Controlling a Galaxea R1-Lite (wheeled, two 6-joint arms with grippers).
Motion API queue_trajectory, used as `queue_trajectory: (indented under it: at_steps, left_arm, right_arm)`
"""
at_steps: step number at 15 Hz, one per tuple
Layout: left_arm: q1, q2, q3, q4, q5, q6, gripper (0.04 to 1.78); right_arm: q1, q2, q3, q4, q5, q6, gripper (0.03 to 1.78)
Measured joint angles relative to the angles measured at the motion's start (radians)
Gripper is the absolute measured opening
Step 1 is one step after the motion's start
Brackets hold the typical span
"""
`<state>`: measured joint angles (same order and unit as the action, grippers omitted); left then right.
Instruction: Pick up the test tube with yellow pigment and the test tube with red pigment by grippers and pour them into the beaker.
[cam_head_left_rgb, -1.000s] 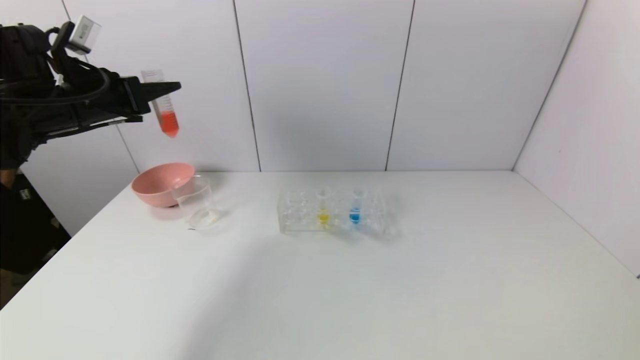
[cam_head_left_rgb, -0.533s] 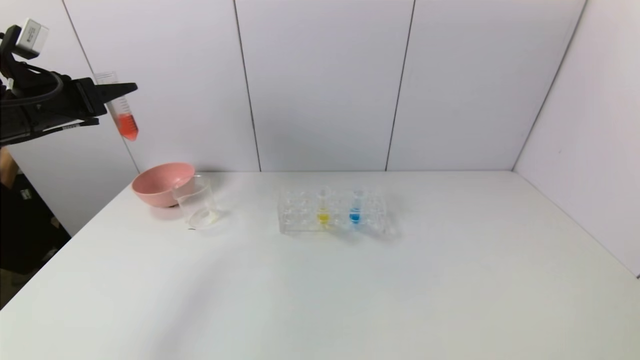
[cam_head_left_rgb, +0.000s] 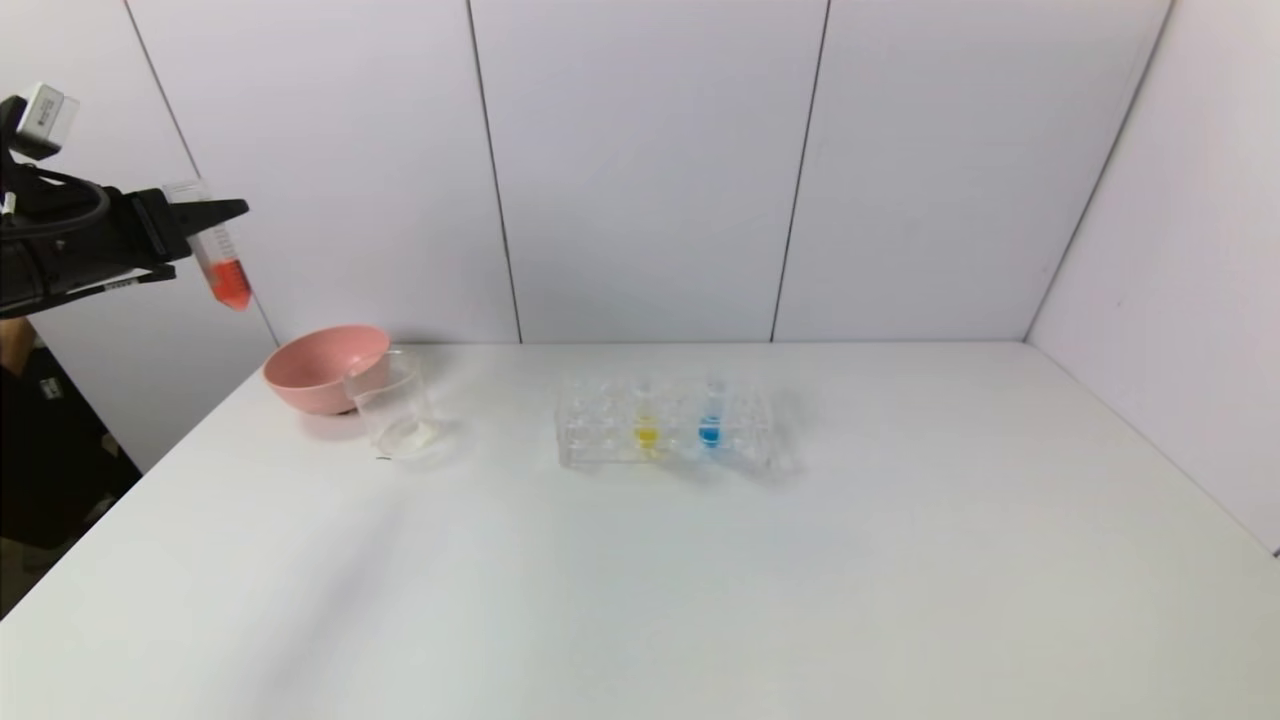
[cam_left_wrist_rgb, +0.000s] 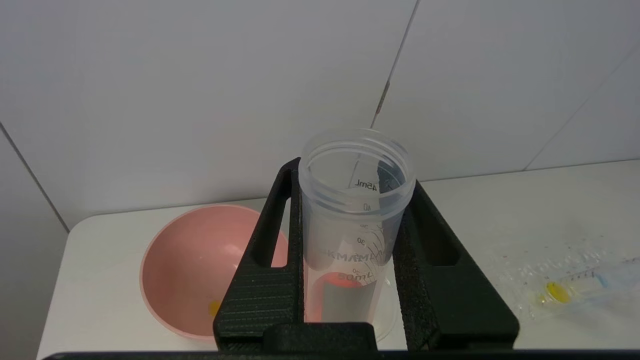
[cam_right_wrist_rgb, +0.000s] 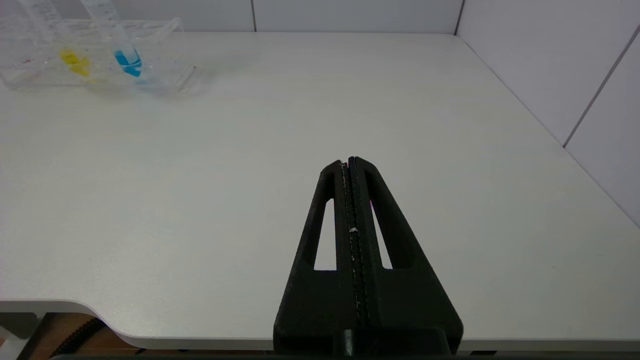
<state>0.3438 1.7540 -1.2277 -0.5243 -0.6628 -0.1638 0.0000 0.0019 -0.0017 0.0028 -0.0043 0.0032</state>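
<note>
Red-pigment test tube (cam_head_left_rgb: 222, 262) is hanging nearly upright, pinched in the left hand (cam_head_left_rgb: 205, 218) at upper left of the frame, while the beaker (cam_head_left_rgb: 393, 405) is sitting lower right on the table (cam_head_left_rgb: 700, 560); right hand (cam_right_wrist_rgb: 350, 162) is resting pressed together.

You see the left gripper (cam_left_wrist_rgb: 352, 320) hiding the red tube's (cam_left_wrist_rgb: 350, 235) lower part; the beaker (cam_left_wrist_rgb: 385, 320) peeks behind it, and the arm runs off frame.

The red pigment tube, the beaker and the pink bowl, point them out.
red pigment tube (cam_head_left_rgb: 228, 283), head view, red liquid band.
beaker (cam_head_left_rgb: 372, 377), head view, upper rim.
pink bowl (cam_left_wrist_rgb: 180, 260), left wrist view, inner wall.
</note>
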Motion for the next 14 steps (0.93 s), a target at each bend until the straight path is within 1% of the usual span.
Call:
queue_trajectory:
  at_steps: [5, 14]
  left_arm:
    - [0.004, 0.053, 0.011, -0.102, 0.003, -0.001, 0.53]
    - [-0.007, 0.169, -0.001, -0.139, 0.000, 0.029, 0.53]
  right_arm:
    - [0.000, 0.000, 0.000, 0.000, 0.000, 0.000, 0.11]
    - [0.000, 0.000, 0.000, 0.000, 0.000, 0.000, 0.11]
